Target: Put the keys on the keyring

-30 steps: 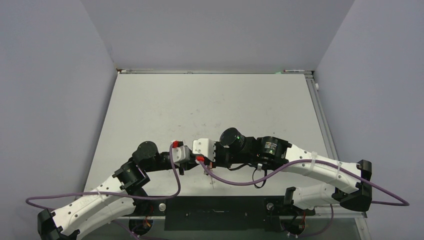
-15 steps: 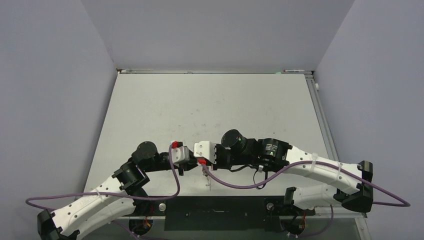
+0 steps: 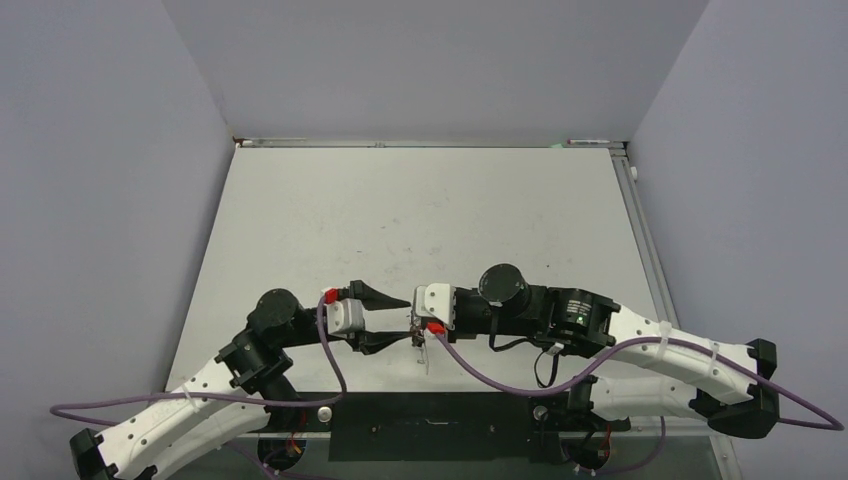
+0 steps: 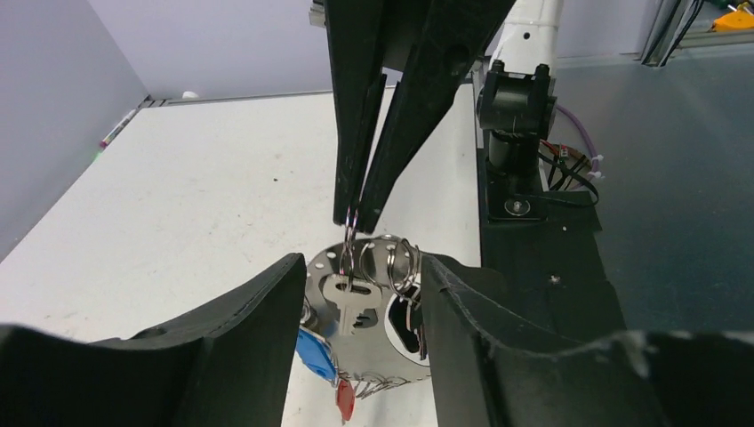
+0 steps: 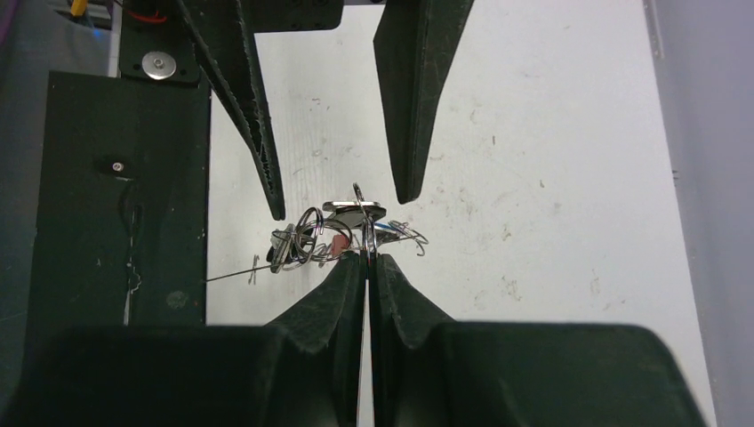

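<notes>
The keys (image 4: pixel 349 298) hang in a small silvery tangle with the keyring (image 4: pixel 396 258). One flat key faces the left wrist camera, and coiled rings sit just to its right. A blue tag (image 4: pixel 316 351) and a red tag (image 4: pixel 345 400) dangle below. The whole bunch is near the middle of the near edge of the surface (image 3: pixel 420 220), and it looks to hang clear of the surface rather than rest on it.

The right pincer (image 4: pixel 356 216) comes down on the top of the bunch. Its tips are pressed together on a thin wire loop, which I take to be part of the keyring, though the tangle is too fine to be sure. The key hangs straight below this pinch, so the long axis of the bunch is roughly vertical.

The left pincer (image 5: pixel 341 205) reaches in from the left, opposite the right one, with its tips spread. One of its fingers (image 5: pixel 253 133) lies on the near side of the bunch and the other on the far side, and the bunch sits just beyond their tips. Both tips are just beside the metal, and I cannot tell whether either touches it.

The right arm carries the load and the left pincer is open just short of it. As I judge it, the next move depends on the left pincer picking one key or ring out of a bunch that hangs just in front of its fingertips.
</notes>
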Robot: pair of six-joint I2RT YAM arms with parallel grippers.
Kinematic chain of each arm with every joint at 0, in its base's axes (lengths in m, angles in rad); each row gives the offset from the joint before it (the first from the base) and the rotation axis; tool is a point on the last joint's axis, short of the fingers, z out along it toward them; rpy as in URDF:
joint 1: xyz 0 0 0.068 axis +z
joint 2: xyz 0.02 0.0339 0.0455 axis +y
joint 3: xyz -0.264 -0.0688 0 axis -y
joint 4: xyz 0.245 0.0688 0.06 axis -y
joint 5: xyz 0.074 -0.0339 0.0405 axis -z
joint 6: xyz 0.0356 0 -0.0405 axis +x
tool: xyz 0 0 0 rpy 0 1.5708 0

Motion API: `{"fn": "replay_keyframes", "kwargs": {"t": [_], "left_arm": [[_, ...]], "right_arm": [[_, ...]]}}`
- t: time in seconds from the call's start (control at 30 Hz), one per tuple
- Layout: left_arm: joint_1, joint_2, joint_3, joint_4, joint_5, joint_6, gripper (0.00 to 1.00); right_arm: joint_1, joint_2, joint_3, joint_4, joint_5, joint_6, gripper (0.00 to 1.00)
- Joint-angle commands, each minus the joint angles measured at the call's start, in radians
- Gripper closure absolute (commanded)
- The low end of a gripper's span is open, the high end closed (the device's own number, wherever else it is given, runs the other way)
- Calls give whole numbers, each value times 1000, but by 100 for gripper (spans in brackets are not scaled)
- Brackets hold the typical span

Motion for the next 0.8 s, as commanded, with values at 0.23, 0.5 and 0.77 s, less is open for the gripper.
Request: {"fn": "replay_keyframes", "kwargs": {"t": [0.23,0.5,0.77], "left_arm": [[45,-62,15,106,-2,-15,54],[50,-61,6,140,32,-28,70],[50,-27,9,141,72,-31,77]], "right_arm": [[18,-135,-42,179,27,-15,95],[22,-97,-29,163,7,-10,95],[22,-86,-24,167,1,-7,95]]}}
